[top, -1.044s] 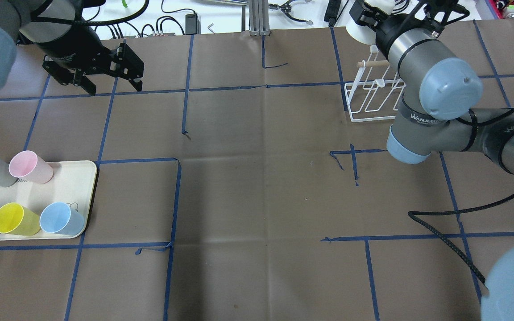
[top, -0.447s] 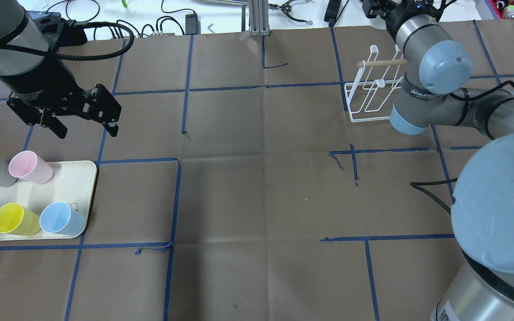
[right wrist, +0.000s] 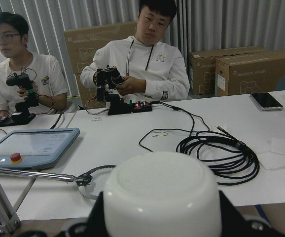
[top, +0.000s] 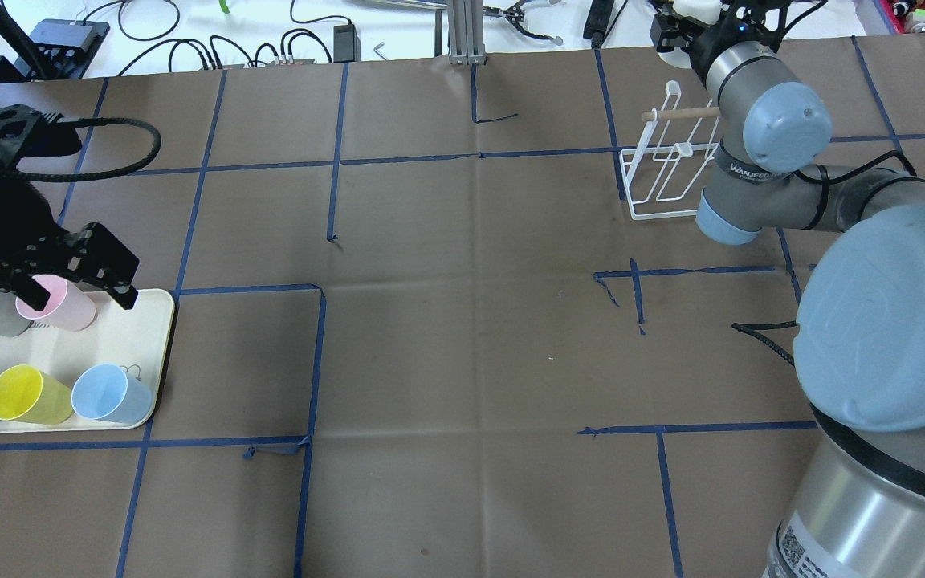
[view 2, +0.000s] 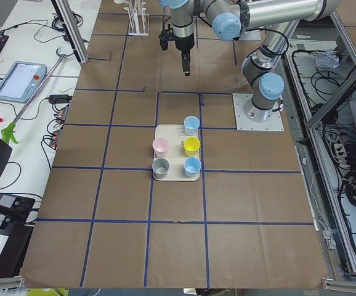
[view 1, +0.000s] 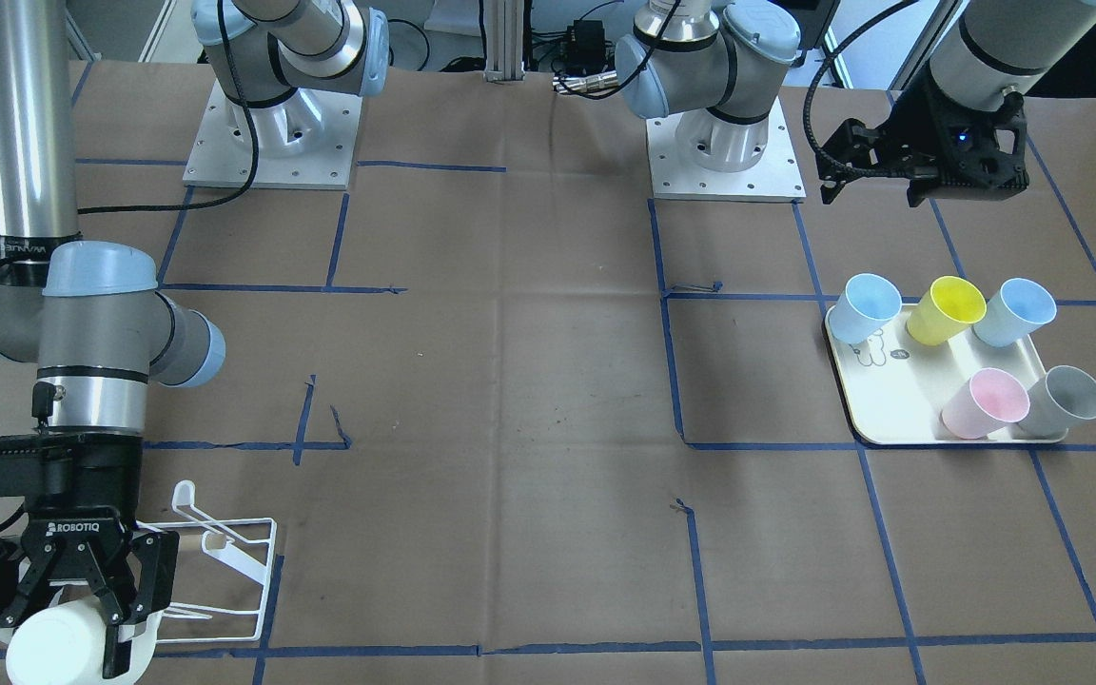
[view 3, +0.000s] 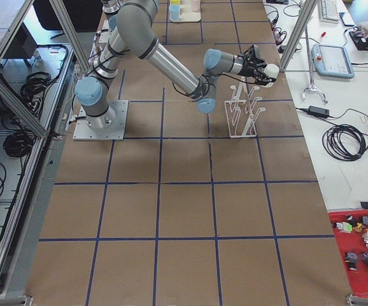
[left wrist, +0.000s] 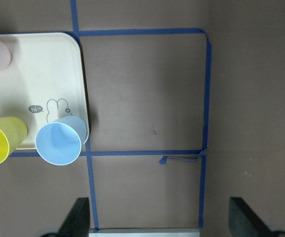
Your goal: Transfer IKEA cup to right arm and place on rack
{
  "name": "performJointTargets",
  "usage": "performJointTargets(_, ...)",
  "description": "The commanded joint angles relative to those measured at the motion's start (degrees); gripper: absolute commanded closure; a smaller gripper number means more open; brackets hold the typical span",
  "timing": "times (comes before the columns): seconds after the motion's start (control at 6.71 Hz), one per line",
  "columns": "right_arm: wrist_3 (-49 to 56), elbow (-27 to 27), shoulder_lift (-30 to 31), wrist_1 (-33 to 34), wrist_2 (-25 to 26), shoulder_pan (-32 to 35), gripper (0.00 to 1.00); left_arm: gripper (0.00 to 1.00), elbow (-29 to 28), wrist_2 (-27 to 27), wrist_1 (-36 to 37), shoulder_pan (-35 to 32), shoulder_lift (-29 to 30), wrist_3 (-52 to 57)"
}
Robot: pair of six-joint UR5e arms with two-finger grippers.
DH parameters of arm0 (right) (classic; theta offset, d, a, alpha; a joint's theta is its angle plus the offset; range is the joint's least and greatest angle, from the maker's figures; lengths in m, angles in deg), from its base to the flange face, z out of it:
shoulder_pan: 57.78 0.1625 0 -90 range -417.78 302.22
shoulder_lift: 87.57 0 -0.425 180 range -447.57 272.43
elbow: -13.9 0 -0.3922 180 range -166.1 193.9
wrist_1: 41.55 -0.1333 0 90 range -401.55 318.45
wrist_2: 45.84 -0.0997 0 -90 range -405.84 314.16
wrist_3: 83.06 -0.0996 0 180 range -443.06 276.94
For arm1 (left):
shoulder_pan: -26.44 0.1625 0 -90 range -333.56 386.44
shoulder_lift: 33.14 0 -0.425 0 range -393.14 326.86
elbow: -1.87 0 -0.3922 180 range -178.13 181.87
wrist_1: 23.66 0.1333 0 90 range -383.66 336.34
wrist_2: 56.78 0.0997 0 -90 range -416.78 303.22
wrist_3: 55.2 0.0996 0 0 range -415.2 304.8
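Motion on both sides; left claw (top: 71, 293) (spread wide apart) has dropped from upper left to the overhead frame's left edge, above bare table beside the tray; right claw (view 1: 58, 636), clamped on the white IKEA cup (view 1: 51, 655), sits farther toward top right, past the rack (top: 666, 175).

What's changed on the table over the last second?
The left tool, open, swung from the table's far side back toward the robot and now hangs over bare table beside the tray. The right tool, shut on the white cup, shifted farther past the rack. Tray, its five cups and rack stayed put.
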Motion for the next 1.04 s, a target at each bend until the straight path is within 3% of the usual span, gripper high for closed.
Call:
performJointTargets(0.0, 0.1, 1.9, -0.6, 0.1, 0.0, 0.0, 0.90, 0.02, 6.2, 1.2, 5.4, 9.5, -1.5, 10.8)
performJointTargets(0.3, 0.1, 3.2, -0.6, 0.0, -0.1, 0.1, 0.87, 0.03, 15.4, 1.1, 16.6, 11.7, -1.3, 11.9)
performJointTargets(0.6, -1.6, 3.3, -0.6, -0.8, -0.1, 0.2, 0.00, 0.03, 24.1, 0.9, 30.5, 11.7, 1.0, 11.8)
performJointTargets(0.89, -1.7, 3.1, -0.4, -1.5, -0.1, 0.2, 0.00, 0.03, 27.2, 0.8, 37.3, 11.7, 6.0, 11.7)
